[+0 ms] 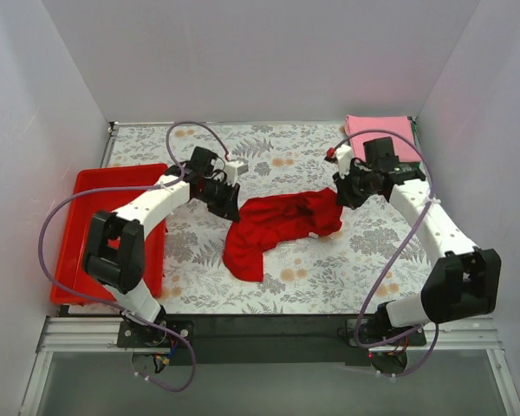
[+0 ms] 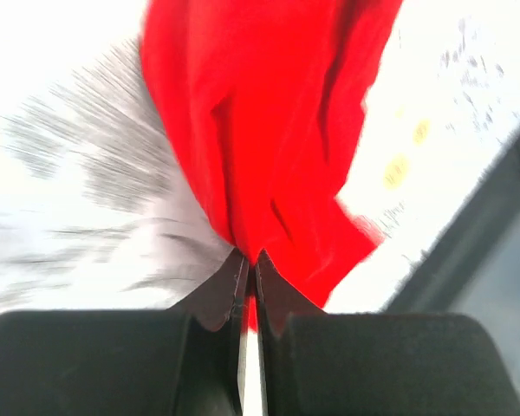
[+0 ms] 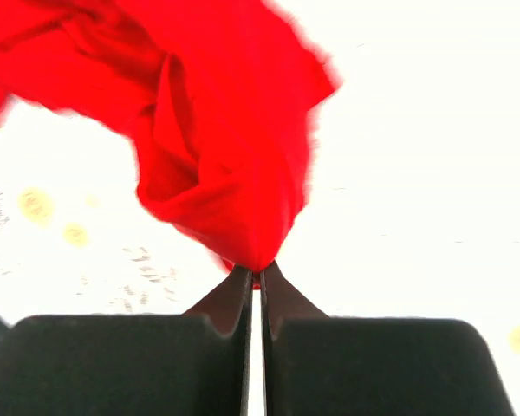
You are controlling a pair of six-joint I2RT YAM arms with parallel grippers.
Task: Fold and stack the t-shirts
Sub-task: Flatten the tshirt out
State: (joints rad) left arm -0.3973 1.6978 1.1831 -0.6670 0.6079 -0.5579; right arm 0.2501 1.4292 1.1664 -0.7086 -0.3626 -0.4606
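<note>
A bright red t-shirt (image 1: pixel 277 227) lies crumpled across the middle of the patterned table, stretched between both arms. My left gripper (image 1: pixel 231 208) is shut on its left end; the left wrist view shows red cloth (image 2: pixel 260 139) pinched between the black fingertips (image 2: pixel 230 282). At the shirt's right end my right gripper (image 1: pixel 344 196) is shut on it too, and a bunched red fold (image 3: pixel 230 173) hangs from the closed tips in the right wrist view. A folded pink t-shirt (image 1: pixel 380 133) rests at the back right corner.
A rigid red plastic tray (image 1: pixel 82 208) sits at the left edge of the table, under my left arm. White walls enclose the table on three sides. A purple cable loops over each arm. The dark front rail (image 1: pixel 269 328) runs along the near edge.
</note>
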